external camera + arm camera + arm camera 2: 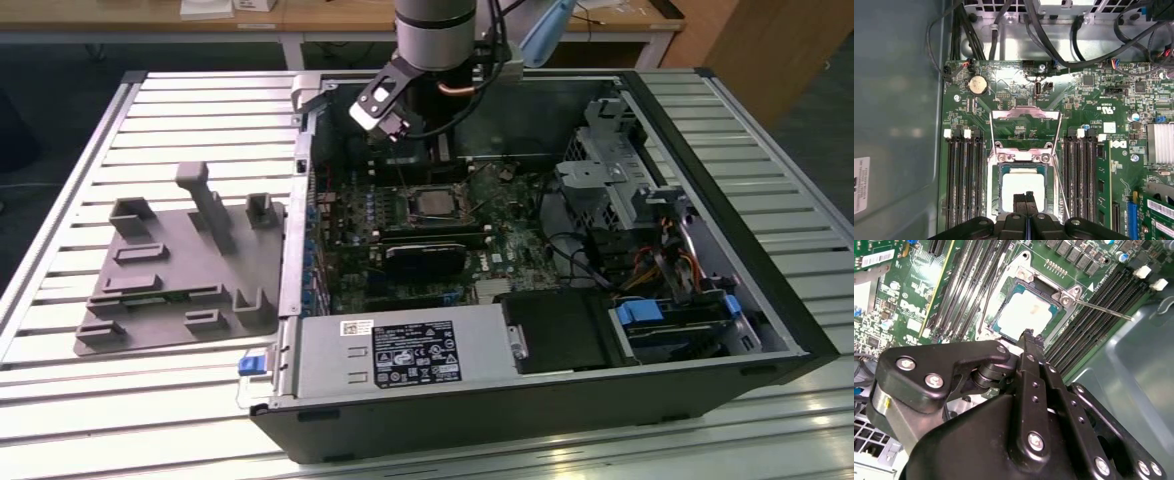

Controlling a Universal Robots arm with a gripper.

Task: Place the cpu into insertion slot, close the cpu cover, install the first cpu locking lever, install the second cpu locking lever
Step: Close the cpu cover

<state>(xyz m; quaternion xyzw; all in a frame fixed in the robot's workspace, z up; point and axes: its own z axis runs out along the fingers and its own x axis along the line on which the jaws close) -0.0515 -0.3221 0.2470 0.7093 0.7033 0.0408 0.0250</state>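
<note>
The cpu [1016,181] already lies seated in the insertion slot [995,186], its silver top facing up, so I judge the first step done and the cover step to be the one in hand. The cpu cover [1025,114] appears to be swung open, hinged at one edge of the insertion slot and leaning away from it, with the motherboard [1089,100] visible through its window. A thin locking lever [1104,310] juts free from a corner of the insertion slot, not yet latched.

Closing the cover would call for a push on its far bar, tipping it down over the insertion slot without nudging the chip or snagging that loose lever.

The arm [434,35] comes down nearly upright into the open computer case [561,410], above the insertion slot. The pincer [1025,196] is clenched with its fingertips pressed together, gripping nothing, over about the middle of the cpu. Whether it touches the chip I cannot tell.
</note>
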